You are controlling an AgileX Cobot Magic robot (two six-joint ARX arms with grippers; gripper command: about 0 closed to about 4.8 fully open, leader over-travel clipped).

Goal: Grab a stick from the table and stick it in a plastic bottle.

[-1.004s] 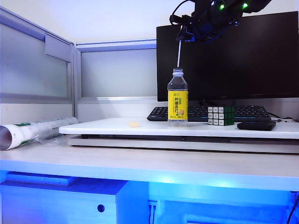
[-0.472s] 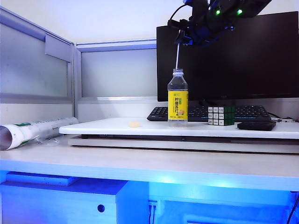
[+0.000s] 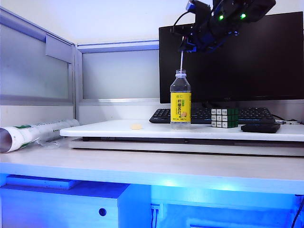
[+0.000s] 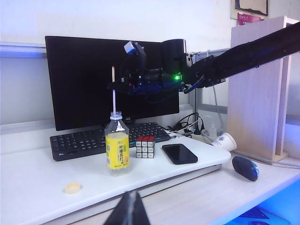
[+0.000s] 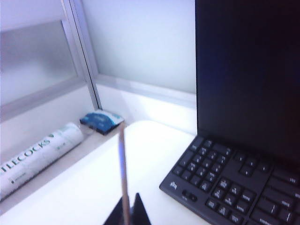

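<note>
**Stick held at the bottle mouth**

Since one second ago my right gripper (image 3: 186, 47) has gone down a little, and the stick (image 3: 182, 61) went down with it; its lower end is now just at the open mouth of the plastic bottle (image 3: 180, 100).

My right gripper is closed tight on the upper end of the stick, which hangs straight down from the fingers. In my right wrist view the stick (image 5: 123, 173) runs out from between the two dark fingertips. Directly under my right gripper stands the bottle, upright on the raised white board of the table (image 3: 142, 164). Just beside the bottle, on the same board, lies a small beige lump (image 3: 137, 126). On the other side of the bottle stand a puzzle cube (image 3: 224, 117) and a black phone (image 3: 260, 128). Behind them are the keyboard (image 3: 251, 114) and the dark monitor (image 3: 266, 61).

My left gripper (image 4: 127, 210) is well apart from the bottle, its fingers pressed together and holding nothing.
</note>
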